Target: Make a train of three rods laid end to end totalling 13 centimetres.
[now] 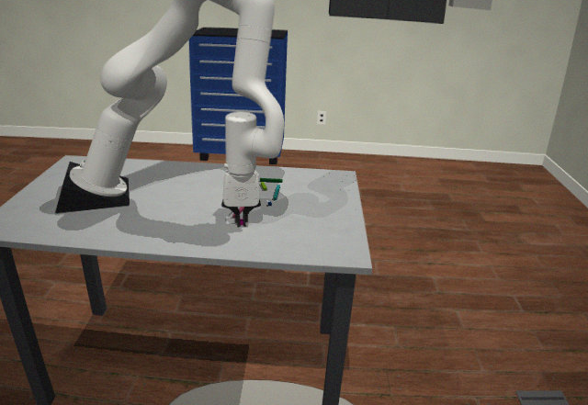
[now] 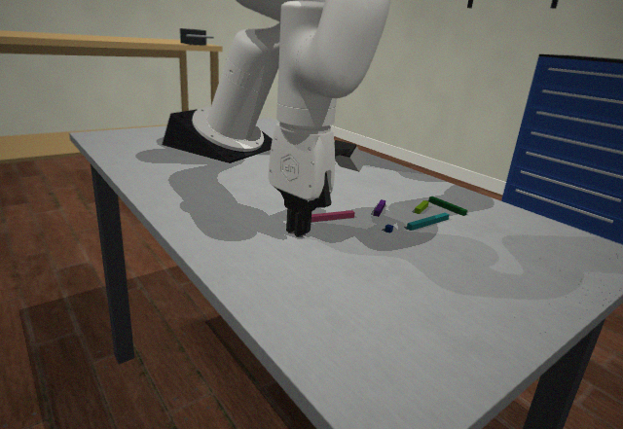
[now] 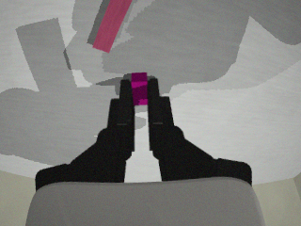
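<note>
My gripper (image 3: 140, 94) is down at the table top and shut on a short magenta rod (image 3: 139, 88), which shows between the fingertips in the wrist view and in the top view (image 1: 241, 220). In the exterior view the fingers (image 2: 299, 229) hide that rod. A longer pink rod (image 2: 332, 215) lies flat just beyond the fingers, also in the wrist view (image 3: 120, 6). Further right lie a purple rod (image 2: 379, 207), a small blue rod (image 2: 387, 228), a turquoise rod (image 2: 427, 221), a lime rod (image 2: 421, 206) and a green rod (image 2: 447, 205).
The arm's black base (image 2: 201, 135) stands at the table's far left corner. A blue drawer cabinet (image 2: 573, 137) stands behind the table. The table's near edge runs in front of the gripper.
</note>
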{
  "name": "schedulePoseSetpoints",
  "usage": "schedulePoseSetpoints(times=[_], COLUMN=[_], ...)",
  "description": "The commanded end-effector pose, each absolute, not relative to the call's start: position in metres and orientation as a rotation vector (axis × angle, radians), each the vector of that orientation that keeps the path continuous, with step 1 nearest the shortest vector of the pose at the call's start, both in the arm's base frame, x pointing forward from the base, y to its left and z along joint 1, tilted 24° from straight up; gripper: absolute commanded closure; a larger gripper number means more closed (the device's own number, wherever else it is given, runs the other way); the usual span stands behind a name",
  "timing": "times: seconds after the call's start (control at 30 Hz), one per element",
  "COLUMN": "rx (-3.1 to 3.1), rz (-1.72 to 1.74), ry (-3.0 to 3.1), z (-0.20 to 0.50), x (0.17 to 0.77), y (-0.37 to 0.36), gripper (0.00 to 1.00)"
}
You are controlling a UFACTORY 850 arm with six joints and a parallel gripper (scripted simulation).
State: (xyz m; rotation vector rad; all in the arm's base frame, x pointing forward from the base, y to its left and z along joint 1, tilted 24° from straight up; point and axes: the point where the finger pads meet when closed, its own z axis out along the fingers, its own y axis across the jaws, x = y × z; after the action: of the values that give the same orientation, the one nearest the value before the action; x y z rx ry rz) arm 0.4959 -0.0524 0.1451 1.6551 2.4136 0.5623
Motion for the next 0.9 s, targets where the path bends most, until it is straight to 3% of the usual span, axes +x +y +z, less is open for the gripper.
schedulePoseSetpoints(times=[0.0, 0.87], rx=[1.654, 1.654], rz=[0.563, 0.563], ry=[2.412, 2.412], z=[0.1457, 0.1497], x=[0.4964, 0.4949], y=[-0.0527, -0.0536], gripper=[0.96, 0.96])
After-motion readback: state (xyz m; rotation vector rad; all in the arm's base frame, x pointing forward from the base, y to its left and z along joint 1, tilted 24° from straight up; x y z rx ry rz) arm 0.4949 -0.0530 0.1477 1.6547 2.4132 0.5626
